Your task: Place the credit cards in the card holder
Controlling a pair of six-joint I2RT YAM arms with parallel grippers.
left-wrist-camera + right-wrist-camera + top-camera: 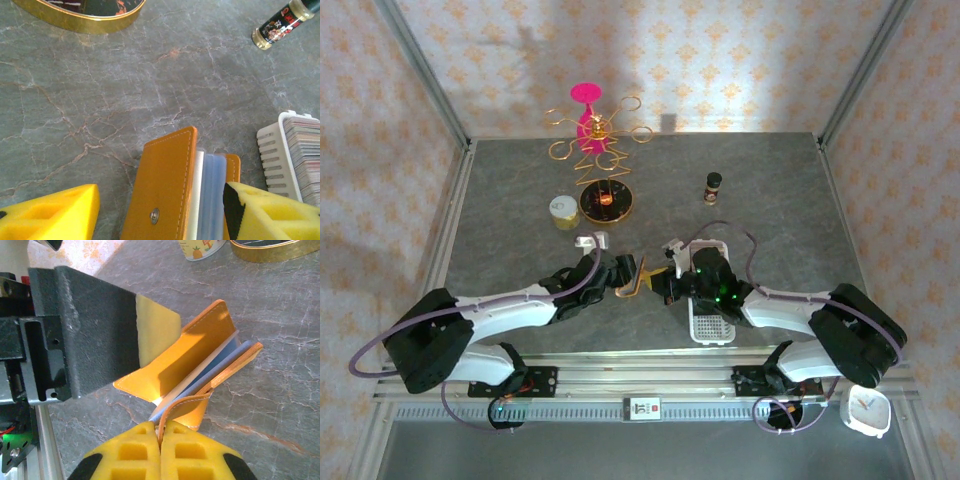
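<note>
Half-open card holder (pixel 165 190) with credit cards (pixel 212 195) inside. The right gripper (pixel 161 450) pinches its tab, and the left gripper (pixel 160 212) straddles it, fingers apart. A white tray (pixel 272 150) is just beside; bare table (pixel 125 85) lies beyond.

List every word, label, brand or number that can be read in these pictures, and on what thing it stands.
Nothing can be read with certainty.
The small bottle: printed label, too blurred.
The small tin: pineapple picture, no legible words.
The stacked cards in the white tray: print too small.
The card holder: plain snap, no lettering.
The clock: dial marks too small.
</note>
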